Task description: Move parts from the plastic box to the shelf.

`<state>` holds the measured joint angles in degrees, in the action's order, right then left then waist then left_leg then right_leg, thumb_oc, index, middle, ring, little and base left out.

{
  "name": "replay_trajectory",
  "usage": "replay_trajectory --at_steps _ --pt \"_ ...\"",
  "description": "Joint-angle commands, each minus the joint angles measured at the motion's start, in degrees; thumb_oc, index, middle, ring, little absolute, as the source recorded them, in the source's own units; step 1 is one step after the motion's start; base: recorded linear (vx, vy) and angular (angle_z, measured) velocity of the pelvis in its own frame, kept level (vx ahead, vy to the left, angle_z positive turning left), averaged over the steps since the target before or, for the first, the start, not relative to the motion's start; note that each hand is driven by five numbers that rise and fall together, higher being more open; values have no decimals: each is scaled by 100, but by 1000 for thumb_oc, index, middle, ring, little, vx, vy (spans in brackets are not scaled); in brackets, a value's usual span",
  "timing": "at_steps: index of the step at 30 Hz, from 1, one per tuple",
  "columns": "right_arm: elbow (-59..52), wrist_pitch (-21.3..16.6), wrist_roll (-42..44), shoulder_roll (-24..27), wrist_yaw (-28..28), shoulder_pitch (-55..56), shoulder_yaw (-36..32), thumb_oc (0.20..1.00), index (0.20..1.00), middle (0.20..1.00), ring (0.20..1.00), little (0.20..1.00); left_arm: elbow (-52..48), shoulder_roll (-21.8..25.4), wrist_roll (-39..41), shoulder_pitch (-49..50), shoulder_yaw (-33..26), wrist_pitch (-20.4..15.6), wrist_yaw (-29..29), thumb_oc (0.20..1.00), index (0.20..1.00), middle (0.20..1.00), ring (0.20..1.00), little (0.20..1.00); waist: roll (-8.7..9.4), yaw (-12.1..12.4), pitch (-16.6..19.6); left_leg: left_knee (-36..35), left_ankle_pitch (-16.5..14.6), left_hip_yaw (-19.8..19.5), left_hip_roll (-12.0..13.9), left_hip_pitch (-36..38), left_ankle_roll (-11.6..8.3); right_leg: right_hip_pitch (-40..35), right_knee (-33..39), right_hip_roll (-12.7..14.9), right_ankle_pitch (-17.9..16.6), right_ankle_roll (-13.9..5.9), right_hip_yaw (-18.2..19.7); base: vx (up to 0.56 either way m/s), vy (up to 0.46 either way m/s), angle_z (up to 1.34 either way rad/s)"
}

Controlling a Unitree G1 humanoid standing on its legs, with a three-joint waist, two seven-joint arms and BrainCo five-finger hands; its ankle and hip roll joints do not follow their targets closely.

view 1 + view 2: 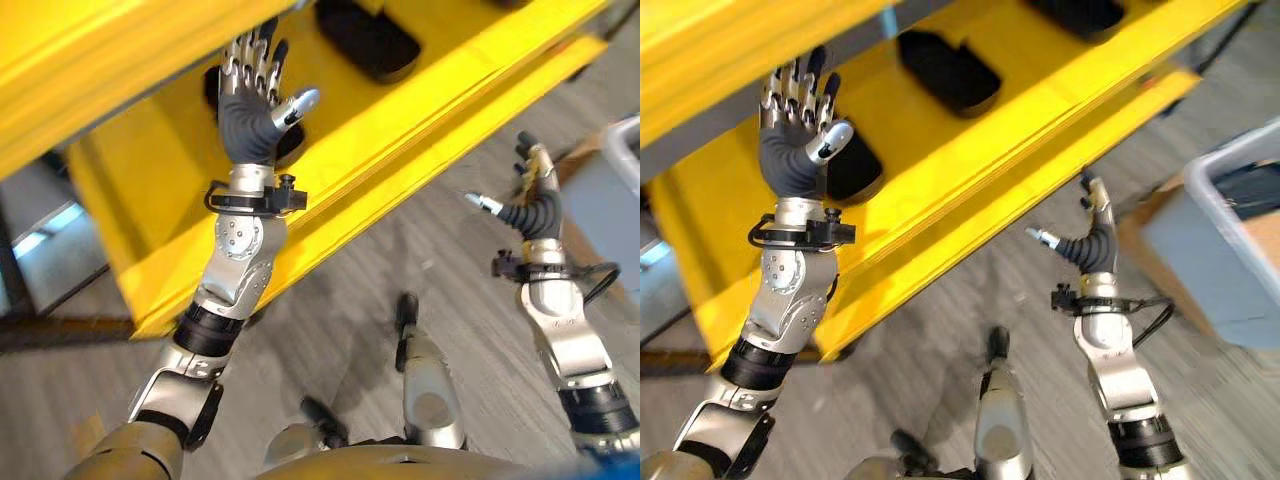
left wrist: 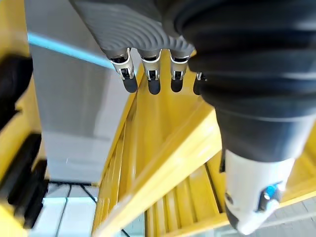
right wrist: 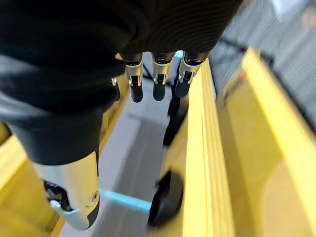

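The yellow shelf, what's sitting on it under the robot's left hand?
A black part lies on the yellow shelf, with the open left hand over it. The hand covers part of it. Another black part lies farther along.

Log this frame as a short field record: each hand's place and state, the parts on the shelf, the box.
left hand: raised over the yellow shelf, fingers straight, open, empty
right hand: over the floor, in front of the shelf's edge, open, empty
black parts: several lying on the shelf, one just beside the left hand
plastic box: grey, on the robot's right; contents cannot be told
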<state>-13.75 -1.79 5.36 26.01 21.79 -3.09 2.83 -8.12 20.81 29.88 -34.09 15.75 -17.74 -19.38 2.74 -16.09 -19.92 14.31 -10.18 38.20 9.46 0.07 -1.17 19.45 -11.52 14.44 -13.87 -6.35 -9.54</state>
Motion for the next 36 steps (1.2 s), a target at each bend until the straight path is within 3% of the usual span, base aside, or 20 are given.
replay_trajectory --at_steps 1,4,6,7,10,11,12,14,16,18,19,21,22,23,24,25,26,29,34,36 --pt "-140 15 156 556 456 -221 133 1000 1000 1000 1000 1000 -692 68 -143 -288 380 25 1062 1000 1000 1000 1000 1000 -192 53 367 14 961 -1013 913 -972 -490 -855 -1769 -253 2678 6 105 -282 -964 21" --pt "52 69 80 622 616 -675 247 1000 1000 1000 1000 1000 -749 54 56 -514 520 -166 1430 1000 1000 1000 1000 1000 -265 -2 112 -515 1598 -1024 1227 -1031 -741 -731 -1569 -562 2757 235 -20 -255 -403 65" --pt "78 119 83 678 615 -710 236 1000 1000 1000 1000 1000 -845 132 193 -445 492 -85 1396 1000 1000 1000 1000 1000 -279 -45 94 -870 1838 -1033 1210 -873 -753 -682 -1636 -631 2783 269 5 -57 -287 -15" --pt "183 153 272 801 566 -700 227 1000 1000 1000 1000 1000 -687 192 337 -321 499 -264 1396 1000 1000 1000 1000 1000 -276 -113 162 -1292 2137 -1071 1242 -675 -823 -697 -1494 -730 2719 301 46 -4 -270 -27" --pt "298 186 331 844 552 -702 236 1000 1000 1000 1000 1000 -649 241 470 -307 431 -237 1540 1000 1000 1000 1000 1000 -316 -116 238 -1362 2437 -1200 1255 -638 -925 -755 -1225 -804 2613 314 112 11 -181 -21" --pt "381 158 329 848 556 -694 244 1000 1000 1000 1000 1000 -607 251 596 -314 418 -240 1591 1000 1000 1000 1000 1000 -330 -121 252 -1155 2351 -1253 1203 -654 -893 -802 -1147 -828 2585 349 132 17 -186 -19" --pt "448 118 319 862 534 -694 234 1000 1000 1000 1000 1000 -567 263 690 -292 400 -269 1598 1000 1000 1000 1000 1000 -344 -115 268 -1001 2144 -1304 1078 -629 -812 -843 -1063 -847 2551 355 162 31 -151 -27" --pt "599 92 377 864 531 -727 272 1000 1000 1000 1000 1000 -436 242 678 -251 396 -366 1510 1000 1000 1000 1000 1000 -396 -65 352 -493 1397 -1425 523 -502 -526 -944 -720 -894 2379 343 277 -3 -156 -45" --pt "779 5 426 697 614 -675 294 1000 1000 1000 1000 1000 -518 232 814 -184 258 -215 1554 1000 1000 1000 1000 1000 -449 18 435 346 1087 -1577 -59 -673 -307 -1060 -136 -1137 1967 393 467 -41 -158 -76" --pt "820 139 346 412 690 -611 406 1000 1000 1000 1000 1000 -556 180 867 91 203 -251 1720 1000 1000 1000 1000 1000 -509 195 534 -271 675 -2263 -1012 -464 32 -1074 143 -1392 1578 250 833 96 77 -91" --pt "950 251 216 158 871 -673 563 1000 1000 1000 1000 1000 -613 101 902 240 194 -231 1878 1000 1000 1000 1000 1000 -531 393 676 -876 722 -2879 -1369 -285 217 -1042 310 -1645 1402 180 1157 110 98 -207" --pt "958 460 220 50 1001 -702 601 1000 1000 1000 1000 1000 -617 82 997 357 199 -94 1950 1000 1000 1000 1000 1000 -526 457 778 -1058 767 -3003 -1384 -199 236 -1090 385 -1710 1388 166 1181 54 52 -151" --pt "920 570 315 -13 1147 -591 463 1000 1000 1000 1000 1000 -677 75 1284 1175 70 -542 2849 1000 1000 1000 1000 1000 -494 659 836 -1136 794 -3009 -1369 -162 252 -1145 324 -1741 1466 194 967 -10 13 -26" --pt "853 587 275 -50 1235 -508 381 1000 1000 1000 1000 1000 -802 32 1307 1649 -8 -682 3317 1000 1000 1000 1000 1000 -485 780 845 -1173 814 -2998 -1345 -153 265 -1126 222 -1719 1524 195 798 -89 -23 -57" --pt "779 630 310 -127 1254 -455 293 1000 1000 1000 1000 1000 -1040 56 1240 2173 -77 -833 3732 1000 1000 1000 1000 1000 -456 989 801 -1176 807 -2847 -1266 -160 247 -1015 -21 -1533 1480 115 355 -87 -35 -90" --pt "773 634 321 -136 1254 -441 291 1000 1000 1000 1000 1000 -1083 68 1229 2249 -79 -852 3773 1000 1000 1000 1000 1000 -446 1019 803 -1166 797 -2818 -1257 -164 247 -989 -73 -1500 1496 106 305 -173 -109 -102" --pt "846 625 496 -210 1413 -415 289 1000 1000 1000 1000 1000 -1413 115 1119 2657 90 -1059 4032 1000 1000 1000 1000 1000 -394 1186 713 -1065 705 -2726 -1152 -177 286 -848 -354 -1189 1439 9 81 -126 -124 -79" --pt "1009 557 753 -240 1593 -344 269 1000 1000 1000 1000 1000 -1535 186 937 2734 387 -1113 4075 1000 1000 1000 1000 1000 -356 1134 704 -1018 673 -2869 -1097 -151 338 -1038 -322 -965 1473 -73 556 -76 -195 -4" --pt "1148 493 715 -452 1603 -322 266 1000 1000 1000 1000 1000 -1627 358 720 2777 590 -1200 4014 1000 1000 1000 1000 1000 -267 1186 740 -904 563 -2973 -917 -151 304 -1254 28 -122 681 -295 957 -78 -353 33" --pt "1179 508 730 -493 1630 -361 283 1000 1000 1000 1000 1000 -1665 430 695 2772 554 -1176 3968 1000 1000 1000 1000 1000 -252 1239 732 -882 531 -3030 -842 -177 271 -1304 147 52 588 -355 983 -91 -400 -40"
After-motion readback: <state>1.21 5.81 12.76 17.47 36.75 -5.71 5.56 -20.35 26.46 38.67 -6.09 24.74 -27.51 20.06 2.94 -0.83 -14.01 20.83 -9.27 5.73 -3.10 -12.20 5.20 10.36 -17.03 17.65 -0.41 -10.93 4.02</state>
